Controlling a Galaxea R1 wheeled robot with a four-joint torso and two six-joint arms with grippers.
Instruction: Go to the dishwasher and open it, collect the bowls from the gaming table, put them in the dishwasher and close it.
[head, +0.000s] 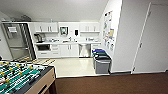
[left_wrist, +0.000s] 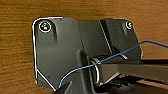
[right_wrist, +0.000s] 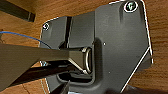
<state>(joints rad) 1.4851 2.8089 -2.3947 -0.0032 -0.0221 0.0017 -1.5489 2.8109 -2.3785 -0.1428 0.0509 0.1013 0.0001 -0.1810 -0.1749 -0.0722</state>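
Observation:
The dishwasher (head: 84, 50) is a steel-fronted unit set among white lower cabinets at the far wall of a kitchenette straight ahead, and its door is shut. The gaming table is in view; the bowls are out of view. Both wrist views look down past the robot's own dark plate onto a brown wood-grain surface. A thin blue cable (left_wrist: 120, 53) crosses the plate in the left wrist view.
A green-field foosball table (head: 22, 75) stands close at the lower left. Stacked bins (head: 101, 61) sit against the wall corner, right of the pale kitchen floor (head: 72, 66). A steel fridge (head: 17, 41) is at the left and a white door (head: 152, 37) at the right.

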